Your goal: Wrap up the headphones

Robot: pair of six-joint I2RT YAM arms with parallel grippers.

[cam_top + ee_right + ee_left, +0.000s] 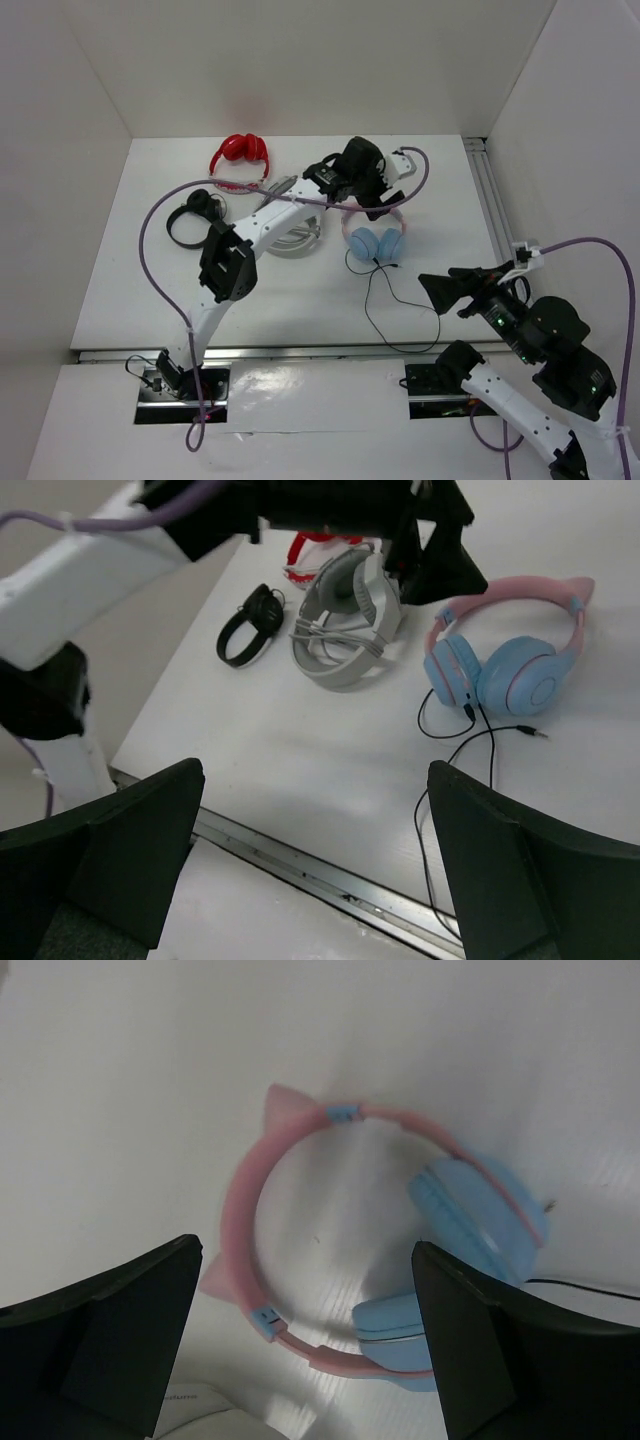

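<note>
Black-fingered left pincer [383, 203], jaws wide apart and empty, hovers over the pink headband of the headphones [375, 240], which lie flat on the white tabletop [150, 290]. Wrapping looks unstarted: the thin cable [368, 305] trails loose. Next move probably means pinning the band and gathering cable. Right pincer [432, 287], likewise spread, waits beside that cable.

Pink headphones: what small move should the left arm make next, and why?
Probably lower the left pincer onto the pink headband and close. It hovers open right above the headphones, the cable lies loose on the table, and the right pincer is open, off to the side.
</note>
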